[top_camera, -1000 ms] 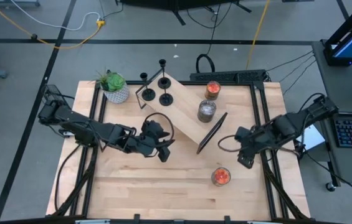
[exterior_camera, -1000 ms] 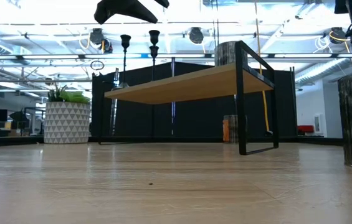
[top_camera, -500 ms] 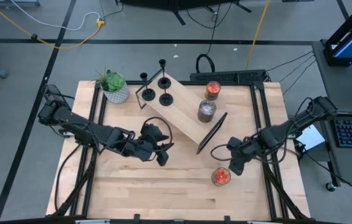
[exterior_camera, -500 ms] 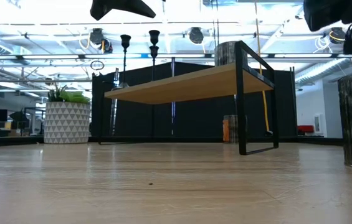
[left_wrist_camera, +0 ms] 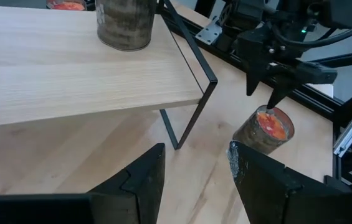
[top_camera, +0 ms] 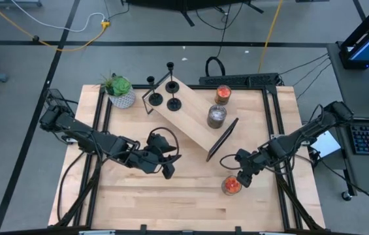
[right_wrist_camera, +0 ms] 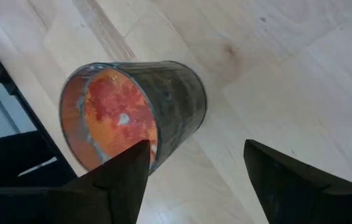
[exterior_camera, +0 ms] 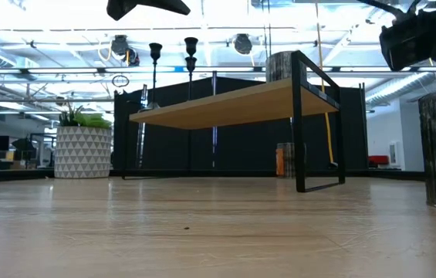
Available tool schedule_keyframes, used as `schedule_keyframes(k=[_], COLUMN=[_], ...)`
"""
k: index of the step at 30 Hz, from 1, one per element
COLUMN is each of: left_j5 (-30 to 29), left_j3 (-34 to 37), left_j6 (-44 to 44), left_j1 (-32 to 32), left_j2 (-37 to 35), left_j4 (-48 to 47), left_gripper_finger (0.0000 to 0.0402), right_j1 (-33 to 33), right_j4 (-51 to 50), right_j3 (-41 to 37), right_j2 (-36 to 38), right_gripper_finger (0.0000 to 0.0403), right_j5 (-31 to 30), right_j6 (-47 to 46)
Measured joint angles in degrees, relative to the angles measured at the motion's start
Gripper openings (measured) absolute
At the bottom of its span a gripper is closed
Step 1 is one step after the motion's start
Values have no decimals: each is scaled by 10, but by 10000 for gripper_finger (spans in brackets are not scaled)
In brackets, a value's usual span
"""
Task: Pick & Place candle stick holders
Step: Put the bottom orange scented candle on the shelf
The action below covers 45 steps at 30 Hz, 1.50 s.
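Three black candle stick holders stand upright on their disc bases at the far-left end of the wooden shelf; two of the stems also show in the low view. My left gripper is open and empty above the table's middle, near of the shelf. My right gripper is open, just above an orange-red jar candle standing on the table near the right side; no touch shows.
A grey jar candle stands on the shelf's right part, and a second orange-red jar candle on the table behind the shelf. A potted plant stands at the far left corner. Bare wooden table lies along the near edge.
My right gripper has gone toward the table's near edge and leftward, down to the orange-red jar candle on the table. My left gripper has drifted a little toward the near edge. The holders have stayed in place.
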<state>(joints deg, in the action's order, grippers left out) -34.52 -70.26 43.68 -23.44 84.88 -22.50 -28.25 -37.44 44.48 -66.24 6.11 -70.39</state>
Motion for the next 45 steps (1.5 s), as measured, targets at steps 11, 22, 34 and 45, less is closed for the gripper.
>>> schedule_keyframes(k=[11, 22, 34, 45], left_j5=[0, 0, 0, 0], left_j3=[0, 0, 0, 0], left_j6=[1, -1, -1, -1], left_j1=[0, 2, 0, 0], left_j2=[0, 0, 0, -1], left_j4=[0, 0, 0, 0], left_gripper_finger=[184, 184, 184, 184], right_j1=[0, 0, 0, 0], right_j4=[55, 55, 55, 60], right_j3=[-37, -39, -39, -39], right_j2=[0, 0, 0, 0], right_gripper_finger=[251, 251, 251, 251], right_j5=[0, 0, 0, 0], right_j6=[-6, -9, -10, 35])
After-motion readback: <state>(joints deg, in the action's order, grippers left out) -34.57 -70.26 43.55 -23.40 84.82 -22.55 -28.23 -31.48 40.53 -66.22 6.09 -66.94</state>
